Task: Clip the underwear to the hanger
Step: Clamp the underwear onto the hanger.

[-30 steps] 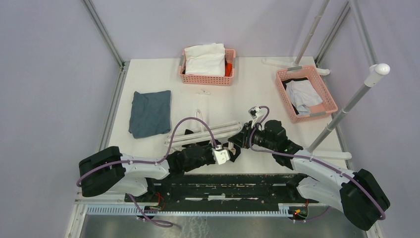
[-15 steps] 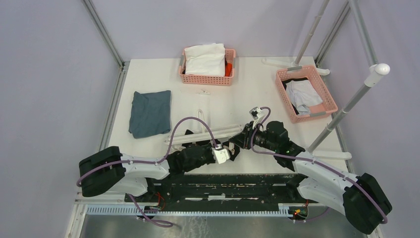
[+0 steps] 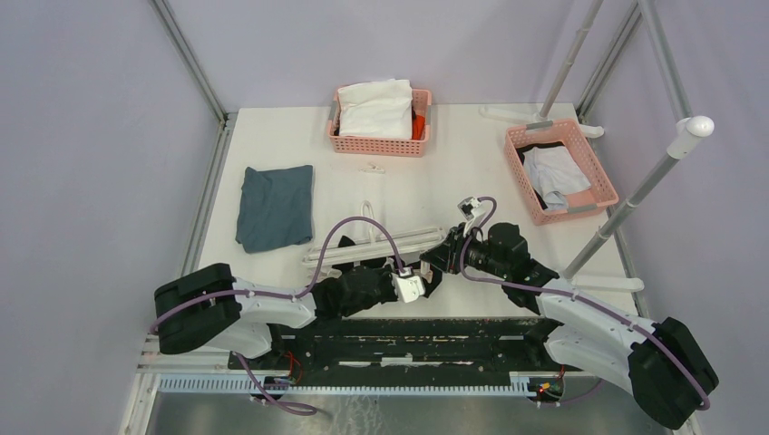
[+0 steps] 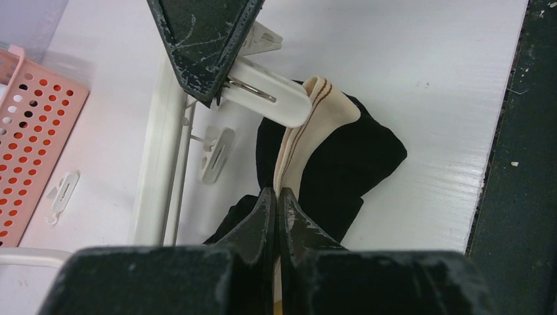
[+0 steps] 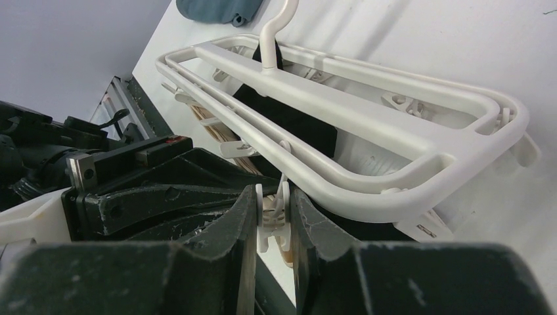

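The underwear [image 4: 355,164], black with a beige waistband [image 4: 309,125], lies bunched on the white table beside the hanger [image 4: 157,164]. My left gripper [image 4: 276,191] is shut on the waistband's edge. The hanger [image 5: 368,111] is a white rectangular frame with small dangling clips, and black fabric [image 5: 289,125] shows under its rails. My right gripper [image 5: 274,193] is shut on one white clip [image 5: 272,210], squeezing its tail end. In the left wrist view that clip [image 4: 269,98] sits just above the waistband, touching or almost touching it. In the top view both grippers [image 3: 426,275] meet at the hanger's near right corner [image 3: 399,240].
A folded blue-grey cloth [image 3: 275,206] lies at the left. A pink basket [image 3: 379,143] with a white garment stands at the back, and another pink basket [image 3: 580,195] is at the right. A slanted white pole [image 3: 635,195] crosses the right side. A loose clip [image 3: 372,168] lies near the back basket.
My left arm has shifted slightly to the right, but its gripper has hardly moved. The right gripper has stayed nearly in place.
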Action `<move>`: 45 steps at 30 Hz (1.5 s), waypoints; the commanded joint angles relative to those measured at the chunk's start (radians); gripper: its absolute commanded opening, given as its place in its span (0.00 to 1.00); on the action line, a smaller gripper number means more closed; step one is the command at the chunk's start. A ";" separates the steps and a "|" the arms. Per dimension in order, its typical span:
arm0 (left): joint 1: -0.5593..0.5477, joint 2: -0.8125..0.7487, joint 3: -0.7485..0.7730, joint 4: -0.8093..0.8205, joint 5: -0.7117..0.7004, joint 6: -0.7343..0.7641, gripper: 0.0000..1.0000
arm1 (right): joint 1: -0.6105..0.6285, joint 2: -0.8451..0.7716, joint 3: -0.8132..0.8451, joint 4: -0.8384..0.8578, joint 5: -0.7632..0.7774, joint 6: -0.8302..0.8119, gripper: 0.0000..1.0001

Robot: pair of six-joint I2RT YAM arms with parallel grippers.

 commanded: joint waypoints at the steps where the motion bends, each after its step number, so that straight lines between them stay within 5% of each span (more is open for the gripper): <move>1: -0.009 -0.006 0.036 0.074 -0.016 0.021 0.03 | 0.008 -0.011 0.000 0.078 -0.003 0.005 0.12; 9: -0.016 -0.011 0.053 -0.065 0.068 0.052 0.03 | 0.007 -0.091 0.017 0.047 0.074 -0.006 0.11; 15: -0.018 -0.103 0.058 -0.271 0.260 0.058 0.42 | 0.008 -0.135 0.037 -0.032 0.119 -0.049 0.11; 20: -0.018 -0.167 0.069 -0.381 0.315 0.046 0.61 | 0.008 -0.124 0.026 -0.015 0.111 -0.036 0.12; 45: 0.049 0.002 0.203 -0.317 0.444 0.115 0.57 | 0.008 -0.137 0.031 -0.038 0.097 -0.035 0.11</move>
